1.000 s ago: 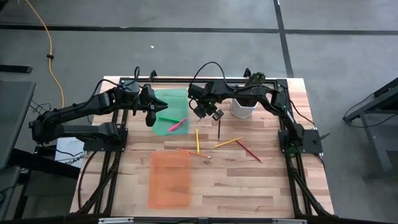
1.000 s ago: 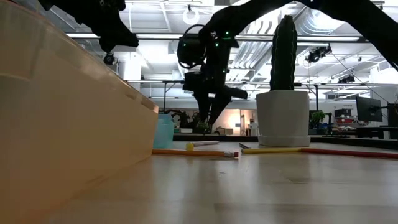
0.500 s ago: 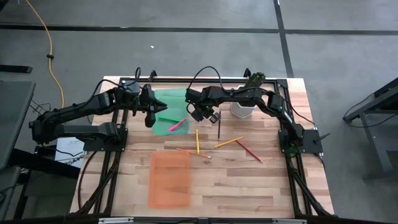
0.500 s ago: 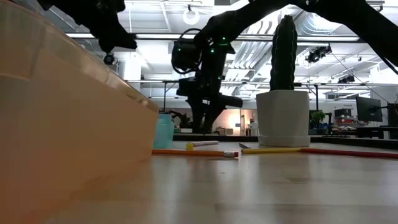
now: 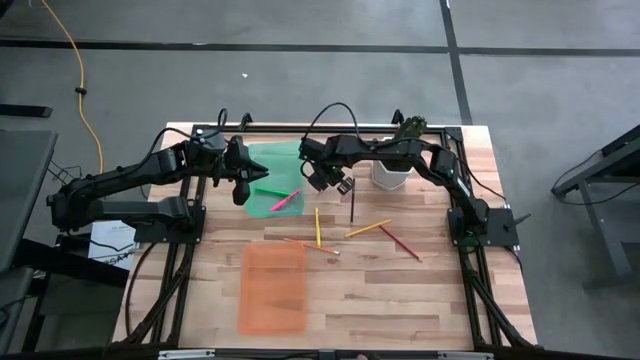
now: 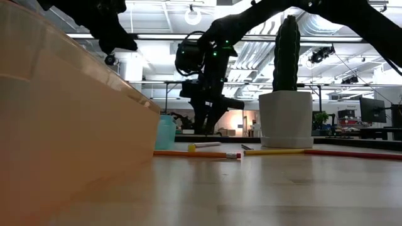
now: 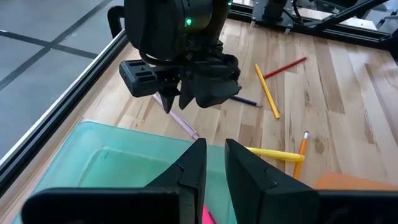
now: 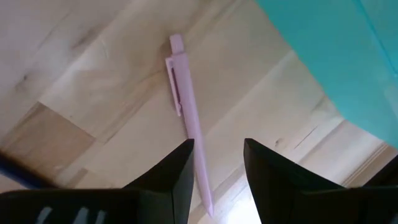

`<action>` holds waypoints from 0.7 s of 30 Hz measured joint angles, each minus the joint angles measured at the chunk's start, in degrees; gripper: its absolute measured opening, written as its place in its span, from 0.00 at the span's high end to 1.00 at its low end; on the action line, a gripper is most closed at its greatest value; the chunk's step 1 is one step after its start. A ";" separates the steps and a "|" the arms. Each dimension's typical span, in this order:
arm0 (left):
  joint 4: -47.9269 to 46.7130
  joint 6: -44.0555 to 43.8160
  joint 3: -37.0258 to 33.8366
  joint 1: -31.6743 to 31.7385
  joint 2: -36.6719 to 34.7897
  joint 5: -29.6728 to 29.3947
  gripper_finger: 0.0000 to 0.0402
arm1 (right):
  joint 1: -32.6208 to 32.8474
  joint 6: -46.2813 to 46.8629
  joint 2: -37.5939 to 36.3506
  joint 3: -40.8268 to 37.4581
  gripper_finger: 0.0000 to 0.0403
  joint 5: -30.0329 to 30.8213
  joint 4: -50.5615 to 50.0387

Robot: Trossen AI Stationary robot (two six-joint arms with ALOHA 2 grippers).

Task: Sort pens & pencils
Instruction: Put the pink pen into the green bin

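Observation:
My right gripper (image 5: 328, 182) is open and hangs just above the pale pink-white pen (image 8: 186, 124), which lies flat on the table beside the teal tray (image 5: 275, 170). Its fingers stand either side of the pen without touching. The pen also shows in the left wrist view (image 7: 180, 121). My left gripper (image 5: 250, 182) hovers over the teal tray, fingers a narrow gap apart, empty. The magenta pen (image 5: 285, 200) lies in the tray. The yellow pen (image 5: 317, 227) and the orange (image 5: 305, 244), yellow-orange (image 5: 367, 228), red (image 5: 400, 242) and dark (image 5: 352, 206) pencils lie on the table.
An orange tray (image 5: 272, 290) sits near the front edge, left of centre. A white pot with a cactus (image 5: 390, 172) stands at the back, just right of my right gripper. The black frame rails run along both table sides.
My right gripper has gone a little toward the table's left edge, toward the teal tray, and now stands over the pale pink-white pen. My left gripper and the pens and pencils have kept still.

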 joint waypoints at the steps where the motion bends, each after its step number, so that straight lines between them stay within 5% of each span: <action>1: 0.00 0.00 0.00 0.00 0.00 0.00 0.88 | 0.00 -0.30 0.00 0.00 0.68 0.00 0.17; 21: -0.13 -0.35 0.01 0.00 -0.02 -0.46 0.88 | 0.02 0.10 2.96 0.06 0.68 -1.00 -0.86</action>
